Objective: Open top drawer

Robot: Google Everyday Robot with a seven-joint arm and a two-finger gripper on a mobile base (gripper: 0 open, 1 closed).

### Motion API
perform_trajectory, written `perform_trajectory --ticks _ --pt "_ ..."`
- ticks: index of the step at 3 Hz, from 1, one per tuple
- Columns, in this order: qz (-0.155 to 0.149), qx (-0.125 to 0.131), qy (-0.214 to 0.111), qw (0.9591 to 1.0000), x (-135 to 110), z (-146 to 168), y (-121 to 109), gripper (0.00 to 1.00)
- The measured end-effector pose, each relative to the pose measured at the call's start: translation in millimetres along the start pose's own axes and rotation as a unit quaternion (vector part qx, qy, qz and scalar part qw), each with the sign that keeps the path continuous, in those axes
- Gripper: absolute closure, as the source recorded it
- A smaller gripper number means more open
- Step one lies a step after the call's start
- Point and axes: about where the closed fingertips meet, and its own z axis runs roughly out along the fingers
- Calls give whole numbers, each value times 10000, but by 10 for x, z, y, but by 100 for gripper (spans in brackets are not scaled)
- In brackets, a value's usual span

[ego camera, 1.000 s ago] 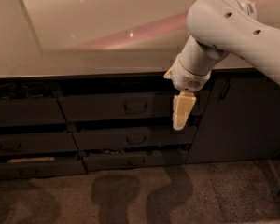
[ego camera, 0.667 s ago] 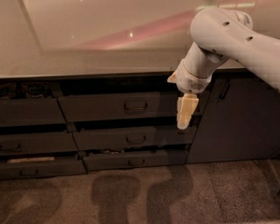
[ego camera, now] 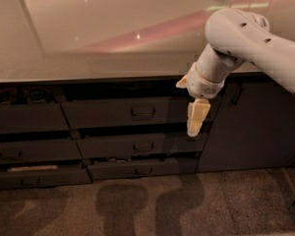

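Top drawer [ego camera: 103, 115] — gripper [ego camera: 194, 129] hangs before its right end.

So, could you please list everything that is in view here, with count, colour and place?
countertop: one, pale and glossy, across the top above the drawers
top drawer: one, dark grey, loop handle at centre, just under the countertop, middle stack
lower drawers: two, dark grey, stacked under the top drawer
left drawers: three, dark grey, left of the middle stack
cabinet door: one, dark, upright handle, right of the drawers
floor: one, brown carpet with shadows, along the bottom
arm: one, white, upper right
claw: one, cream, pointing down in front of the top drawer's right end, right of its handle
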Motion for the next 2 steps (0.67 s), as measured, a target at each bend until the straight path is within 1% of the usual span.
perform_trajectory --ticks 1,2 --pt "-144 -250 -765 9967 55 56 14 0" --pt "-418 -241 -1102 9927 -56 60 -27 0"
